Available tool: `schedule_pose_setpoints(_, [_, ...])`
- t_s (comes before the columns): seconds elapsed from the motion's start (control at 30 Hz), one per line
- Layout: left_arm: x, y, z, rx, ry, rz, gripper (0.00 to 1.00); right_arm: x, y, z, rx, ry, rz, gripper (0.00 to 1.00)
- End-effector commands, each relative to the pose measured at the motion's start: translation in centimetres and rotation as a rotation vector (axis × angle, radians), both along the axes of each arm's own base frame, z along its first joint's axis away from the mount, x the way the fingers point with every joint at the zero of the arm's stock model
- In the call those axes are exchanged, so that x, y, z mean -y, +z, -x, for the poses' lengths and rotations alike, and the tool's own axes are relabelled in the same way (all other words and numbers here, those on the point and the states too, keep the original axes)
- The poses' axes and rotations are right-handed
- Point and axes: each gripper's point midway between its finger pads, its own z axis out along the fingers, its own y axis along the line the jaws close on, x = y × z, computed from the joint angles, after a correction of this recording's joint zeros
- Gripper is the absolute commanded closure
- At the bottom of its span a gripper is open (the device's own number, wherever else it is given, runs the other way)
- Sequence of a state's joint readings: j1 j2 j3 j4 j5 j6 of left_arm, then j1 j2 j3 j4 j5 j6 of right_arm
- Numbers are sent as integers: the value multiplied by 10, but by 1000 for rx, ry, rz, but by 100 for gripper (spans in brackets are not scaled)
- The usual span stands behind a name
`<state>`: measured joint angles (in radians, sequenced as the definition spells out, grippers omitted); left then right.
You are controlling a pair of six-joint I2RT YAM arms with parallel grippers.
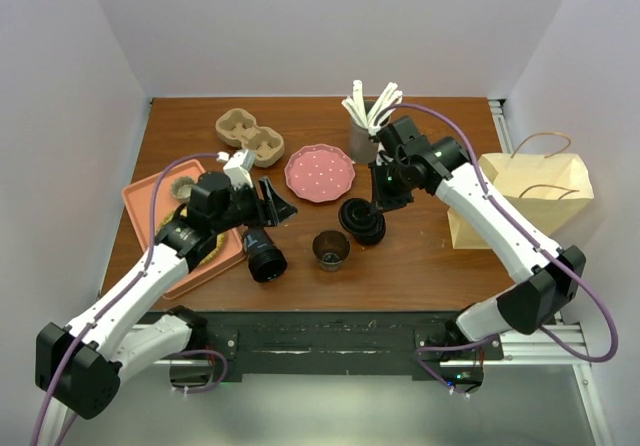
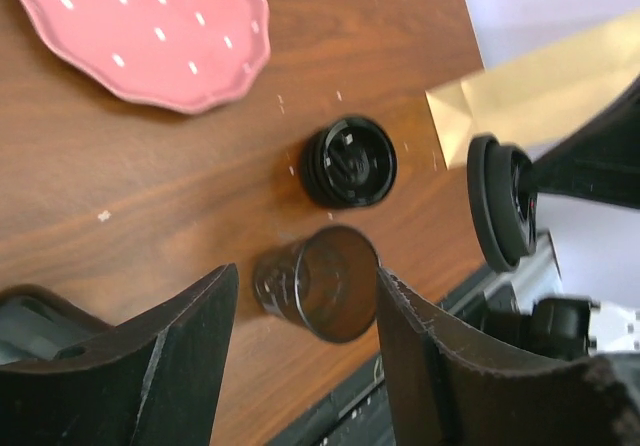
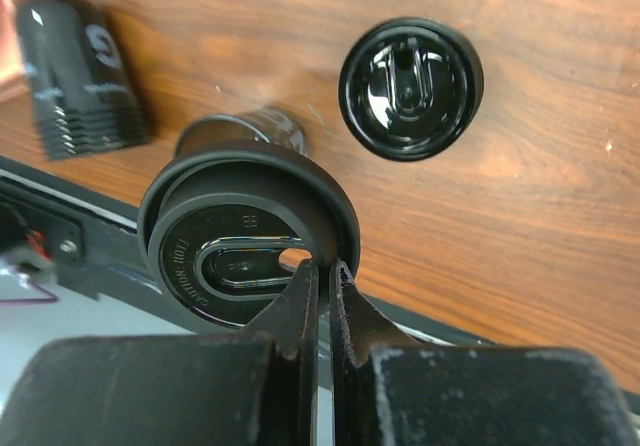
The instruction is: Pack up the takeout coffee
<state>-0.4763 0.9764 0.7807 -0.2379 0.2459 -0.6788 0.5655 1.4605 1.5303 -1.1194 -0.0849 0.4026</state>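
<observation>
My right hand pinches a lid by its rim; my left hand is spread near the uncapped cup by the front edge of the desk. Capping, carrier and bag are all undone, I judge.

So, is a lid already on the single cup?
No, the cup stands open, and the right gripper holds a lid apart from it.

Top view: bright, even, diffuse overhead light; soft, short shadows on the worktop. Left wrist view: left pincer fingers dark, soft-edged. Right wrist view: white glare on the flat lid; held lid sharp; right pincer fingers and cup stack blurred.
</observation>
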Motion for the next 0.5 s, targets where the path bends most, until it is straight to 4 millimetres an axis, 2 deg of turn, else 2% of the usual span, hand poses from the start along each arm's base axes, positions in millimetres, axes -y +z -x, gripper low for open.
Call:
schedule_pose_setpoints(0.0, [16, -4, 16, 6, -129, 117, 37, -11, 1, 15, 0, 37, 48, 100])
schedule_pose_setpoints(0.03, [18, -11, 21, -21, -146, 134, 37, -15, -6, 15, -12, 42, 67, 100])
schedule_pose_setpoints(0.2, [24, -19, 25, -42, -191, 140, 37, -47, -22, 24, -32, 86, 73, 100])
schedule_pose_setpoints(0.47, [20, -37, 23, -72, -188, 76, 39, -56, -46, 13, -30, 97, 163, 100])
